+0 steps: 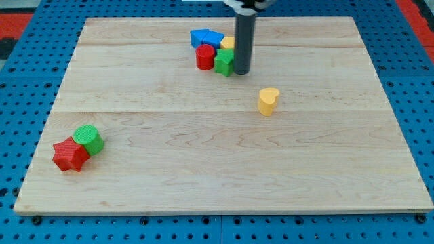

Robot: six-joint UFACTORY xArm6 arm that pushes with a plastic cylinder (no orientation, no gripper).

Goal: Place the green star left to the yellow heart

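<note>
- Camera view: the rod has no fingers and grips nothing; the tip (241, 71) touches the green star (224, 62) in the top cluster.
- The yellow heart (268, 100) sits apart, lower right on the bench (203, 169); the placement remains undone.

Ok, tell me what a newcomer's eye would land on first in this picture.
First, the dark rod coming down from the view's top, my tip right beside the green star in a tight cluster with a red cylinder, blue blocks and a partly hidden yellow block. Next, the yellow heart standing alone near the centre. Last, a red star touching a green cylinder at the bottom left.
</note>
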